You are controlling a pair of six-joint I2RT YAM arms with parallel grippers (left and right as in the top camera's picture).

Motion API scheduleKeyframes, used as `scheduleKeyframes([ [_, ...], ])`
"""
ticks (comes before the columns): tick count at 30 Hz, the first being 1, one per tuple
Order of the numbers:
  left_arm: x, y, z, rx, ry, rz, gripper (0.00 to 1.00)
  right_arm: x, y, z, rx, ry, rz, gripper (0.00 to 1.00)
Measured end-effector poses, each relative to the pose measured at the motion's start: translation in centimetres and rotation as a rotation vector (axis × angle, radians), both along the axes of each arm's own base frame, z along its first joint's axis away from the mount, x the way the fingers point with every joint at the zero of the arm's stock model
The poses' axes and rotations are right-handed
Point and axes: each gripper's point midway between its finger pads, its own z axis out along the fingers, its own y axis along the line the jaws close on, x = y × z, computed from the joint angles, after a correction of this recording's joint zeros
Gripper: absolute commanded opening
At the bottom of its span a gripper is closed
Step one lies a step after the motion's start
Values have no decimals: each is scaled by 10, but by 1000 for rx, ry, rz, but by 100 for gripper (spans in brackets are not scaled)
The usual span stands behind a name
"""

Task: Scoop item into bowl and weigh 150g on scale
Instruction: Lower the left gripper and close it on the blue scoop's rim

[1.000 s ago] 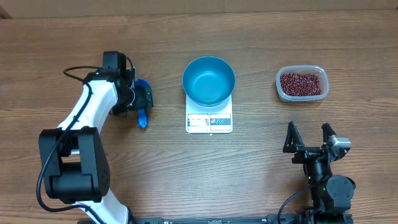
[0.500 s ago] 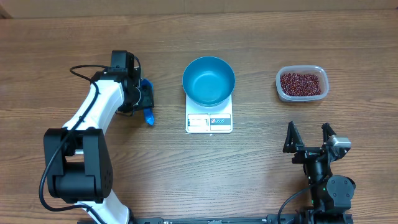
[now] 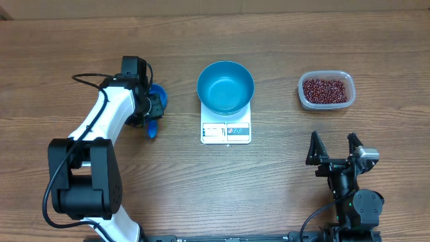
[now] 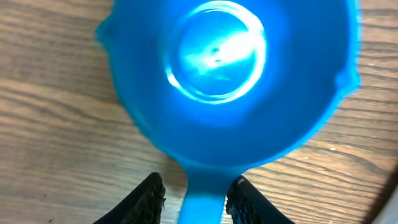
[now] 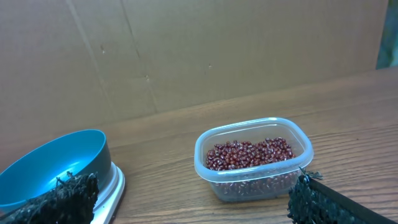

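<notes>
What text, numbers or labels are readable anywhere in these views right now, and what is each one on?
No text can be read in any view.
scale: a display and printed label panels on its front strip, too small and blurred to read.
blue bowl: no markings visible.
clear tub: no markings visible.
blue scoop: no markings visible.

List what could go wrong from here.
1. The left gripper straddles the scoop handle with a gap on one side; the scoop could twist when gripped.
2. The beans lie on the far side of the bowl and scale from the scoop; reaching across might bump the bowl.
</notes>
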Motion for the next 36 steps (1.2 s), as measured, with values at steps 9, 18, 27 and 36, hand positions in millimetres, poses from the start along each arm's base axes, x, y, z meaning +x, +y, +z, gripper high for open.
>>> scheduleKeyframes([
  [9,3,-9,-2,26,-18,-42,39,0,0,0,0,0,0,100],
  [18,7,-12,-1,53,-39,-80,36,0,0,0,0,0,0,100],
  [27,9,-11,-7,62,-60,-89,31,0,0,0,0,0,0,100],
  [36,8,-11,-7,63,-57,-96,23,0,0,0,0,0,0,100],
])
